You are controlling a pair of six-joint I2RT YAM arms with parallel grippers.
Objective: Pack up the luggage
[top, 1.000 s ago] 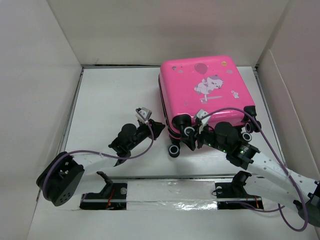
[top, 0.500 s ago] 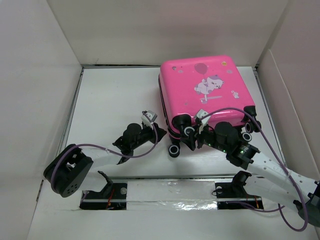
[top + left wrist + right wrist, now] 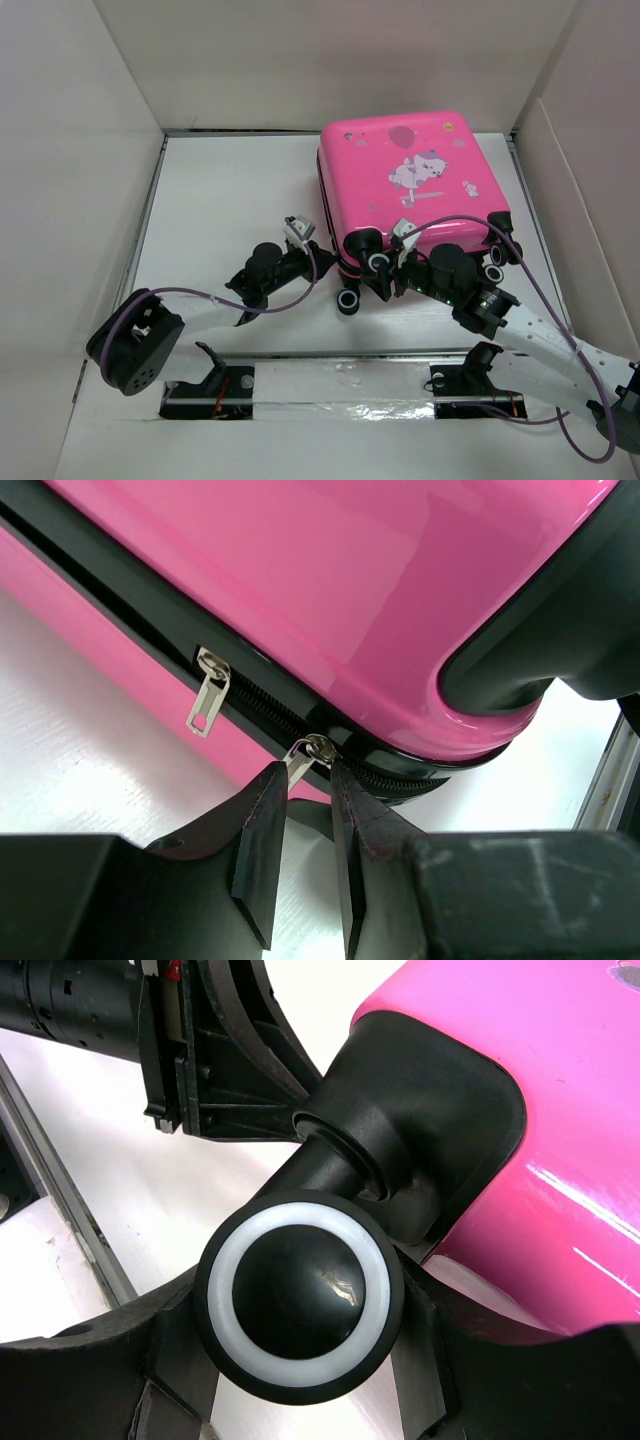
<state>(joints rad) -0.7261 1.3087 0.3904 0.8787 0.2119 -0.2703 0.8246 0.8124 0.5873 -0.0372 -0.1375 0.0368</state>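
Observation:
The luggage (image 3: 410,175) is a hot-pink hard-shell suitcase lying flat and closed at the back right, wheels toward me. My left gripper (image 3: 328,258) is at its near-left corner. In the left wrist view the gripper (image 3: 308,775) is narrowly open, with a silver zipper pull (image 3: 298,761) at its fingertips, touching the left finger. A second zipper pull (image 3: 207,698) hangs further left along the black zipper. My right gripper (image 3: 386,272) is shut on a black wheel (image 3: 300,1295) with a white ring, the fingers (image 3: 420,1360) pressing on both sides. The lining is hidden.
White walls enclose the table on the left (image 3: 80,200), back and right. A metal rail and taped strip (image 3: 330,385) run along the near edge. Another suitcase wheel (image 3: 348,300) sticks out between the grippers. The left arm's wrist (image 3: 210,1060) shows close behind the held wheel.
My left arm has moved right and forward until its fingertips reached the suitcase's zipper at the near-left corner. The right arm and the suitcase have not moved.

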